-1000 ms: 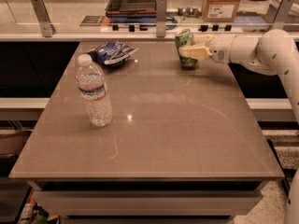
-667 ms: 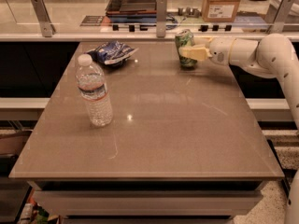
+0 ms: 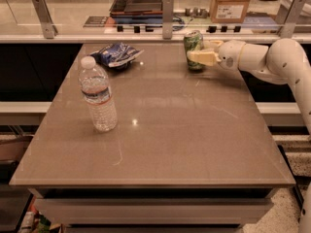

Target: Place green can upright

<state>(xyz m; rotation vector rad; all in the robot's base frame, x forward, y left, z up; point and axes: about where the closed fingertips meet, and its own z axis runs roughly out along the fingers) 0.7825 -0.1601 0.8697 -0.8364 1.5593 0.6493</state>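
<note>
Green can [image 3: 193,40] stands upright close to the far edge of the surface [image 3: 194,130], right of middle. The gripper [image 3: 197,50] comes in from the right, its fingers [image 3: 203,58] opening around the can. The bottle [image 3: 99,95] stands on the left and the snack bag [image 3: 115,55] far-left. Bare surface fills the middle and the near half.

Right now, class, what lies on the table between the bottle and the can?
Only bare table between bottle and can, in the camera view. The bag sits behind that line; the gripper is opening around the can.
</note>
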